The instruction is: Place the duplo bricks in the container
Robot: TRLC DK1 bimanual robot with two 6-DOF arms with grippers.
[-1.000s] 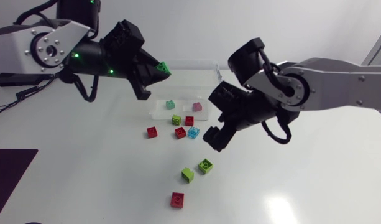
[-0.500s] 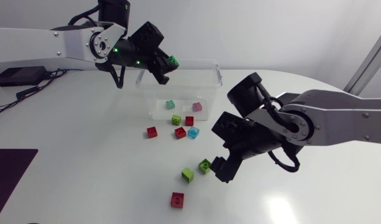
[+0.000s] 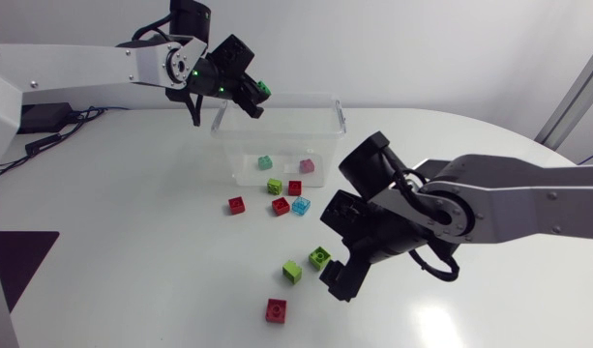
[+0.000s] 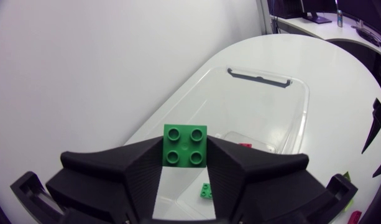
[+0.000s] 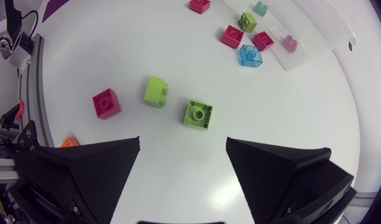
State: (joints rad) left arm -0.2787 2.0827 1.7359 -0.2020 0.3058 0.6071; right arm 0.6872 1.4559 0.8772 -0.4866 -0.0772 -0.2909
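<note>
Left pincer (image 3: 257, 99) noted clamped on a green duplo brick (image 3: 265, 90), which is gripped on two sides between the fingers, studs turned toward the wrist. Over the last second this arm has been swung down and forward from a spot short of the clear container (image 3: 320, 135). The pincer is now held above the container's far left corner, with the open tub ahead of and beneath it. The brick is therefore judged ready for release, though a little more reach over the tub may be needed so that it does not catch the rim. Right pincer (image 3: 337, 277) noted apart, nothing between the fingers. In the same interval it has been brought down and away from the container toward the loose bricks on the table. A lime-green brick (image 3: 319, 257) now lies just ahead of the fingers, slightly off the gap. A second lime brick (image 3: 292, 273) and a red brick (image 3: 276, 309) lie further ahead and to one side. The next pick is judged to be the nearest lime-green brick, for which a short advance and centring would be required. A teal brick (image 3: 265, 162) and a pink brick (image 3: 307, 165) appear to lie already in the container. Five more bricks are clustered on the table just outside its near wall, so most of the task is judged still to be done.
</note>
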